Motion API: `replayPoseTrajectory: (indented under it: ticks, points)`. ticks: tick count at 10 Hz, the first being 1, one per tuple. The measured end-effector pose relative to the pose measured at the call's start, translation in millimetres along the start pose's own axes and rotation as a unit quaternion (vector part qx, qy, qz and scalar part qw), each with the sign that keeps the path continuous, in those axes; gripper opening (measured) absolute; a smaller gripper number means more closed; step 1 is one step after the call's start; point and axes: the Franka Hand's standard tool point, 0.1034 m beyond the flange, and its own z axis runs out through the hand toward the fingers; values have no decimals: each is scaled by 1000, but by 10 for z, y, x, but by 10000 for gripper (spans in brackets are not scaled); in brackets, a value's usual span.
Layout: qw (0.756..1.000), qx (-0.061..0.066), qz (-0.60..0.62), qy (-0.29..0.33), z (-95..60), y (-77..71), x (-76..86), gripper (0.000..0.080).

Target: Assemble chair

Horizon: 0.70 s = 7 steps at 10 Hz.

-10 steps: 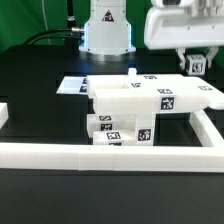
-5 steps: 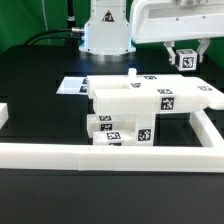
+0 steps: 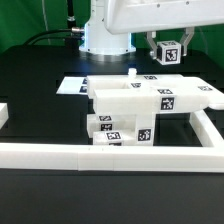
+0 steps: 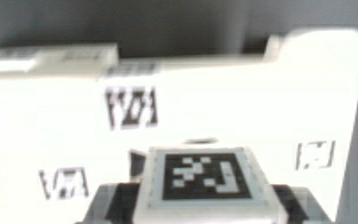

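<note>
Exterior camera, set back and slightly raised, faces the arm (image 3: 105,30) across the counter (image 3: 35,65); wrist camera peers close past the jaws; both share the tagged block (image 3: 170,50) between the jaws and the chair (image 3: 140,100) past them.

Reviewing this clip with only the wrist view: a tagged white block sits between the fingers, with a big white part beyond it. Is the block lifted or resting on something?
Observer: Lifted, it seems. The exterior view shows the gripper holding the small tagged block above the black table.
Operator: Where is it relative to the chair?
Observer: Above the partly built chair, toward the exterior view's right, and apart from it.
Operator: What else is around?
Observer: The marker board lies flat at the chair's far side, toward the exterior view's left, and a white border rail runs in front.
</note>
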Motion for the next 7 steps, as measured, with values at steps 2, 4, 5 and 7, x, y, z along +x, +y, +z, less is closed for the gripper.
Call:
replayPoseTrajectory:
  ticks: [2,4,5,7]
  points:
    - [1000,0,1,-1,42,-9,-45,266]
    - [1000,-1,-9,0,39,21,-22,266]
    - [999,-5,-33,7,25,147,100,268]
    - [997,-13,-73,14,83,445,294,267]
